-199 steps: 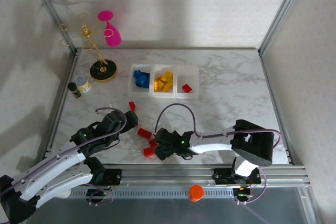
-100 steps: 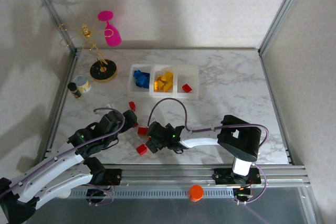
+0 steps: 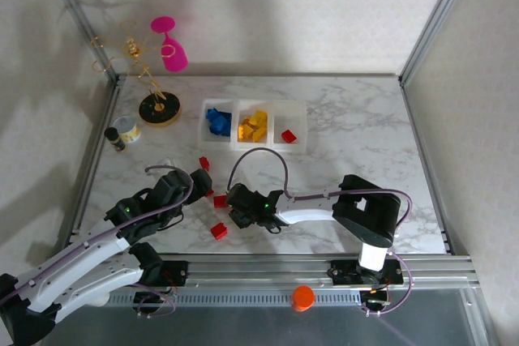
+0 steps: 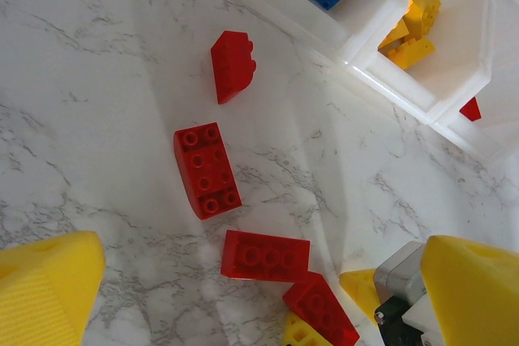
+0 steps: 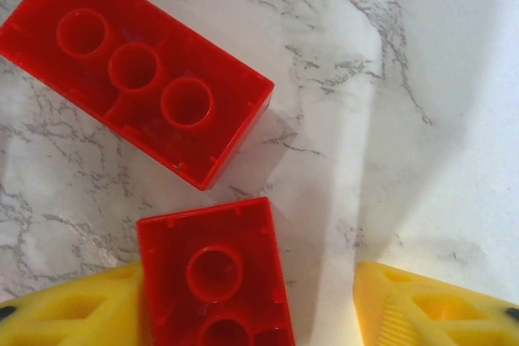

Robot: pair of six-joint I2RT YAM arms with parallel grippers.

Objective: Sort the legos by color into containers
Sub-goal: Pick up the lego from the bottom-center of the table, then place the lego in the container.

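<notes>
We see our right gripper apart, one red lego between its fingers on the worktop. Our left gripper is apart too. The containers sit at 12 o'clock from the lego.

At the bottom of the overhead frame, the left arm and right arm are showing white tubes between chunky black joints. A thin lilac cable is trailing along each. Close up, left-arm fingers and right-arm fingers are appearing as bright yellow, finely ribbed wedges in the lower corners.
</notes>
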